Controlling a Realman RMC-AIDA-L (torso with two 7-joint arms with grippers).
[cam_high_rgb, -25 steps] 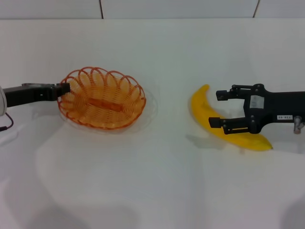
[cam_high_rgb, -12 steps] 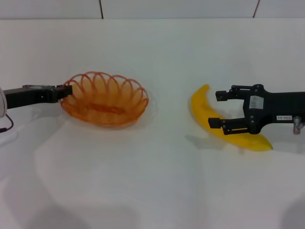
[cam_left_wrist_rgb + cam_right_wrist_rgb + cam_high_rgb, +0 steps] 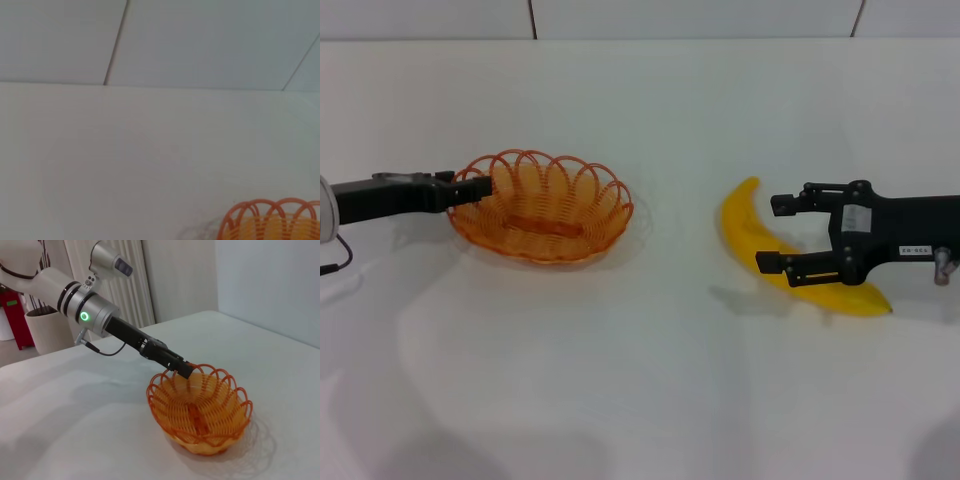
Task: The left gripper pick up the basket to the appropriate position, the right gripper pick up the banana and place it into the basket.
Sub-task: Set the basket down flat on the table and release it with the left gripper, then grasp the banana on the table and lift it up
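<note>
The orange wire basket (image 3: 542, 205) sits on the white table, left of centre. My left gripper (image 3: 465, 189) is opening at its left rim. The right wrist view shows the basket (image 3: 200, 410) on the table, with the left gripper (image 3: 181, 367) opening at its far rim. A bit of the basket's rim (image 3: 270, 222) shows in the left wrist view. The yellow banana (image 3: 790, 252) lies on the table at the right. My right gripper (image 3: 775, 232) is open, its two fingers straddling the banana's middle.
The white table (image 3: 640, 380) spreads wide in front. A tiled wall (image 3: 640, 18) runs along the back. In the right wrist view a white radiator (image 3: 110, 280) and a red object (image 3: 12, 315) stand beyond the table.
My left gripper has begun to open at the basket's rim. The right gripper stays open over the banana.
</note>
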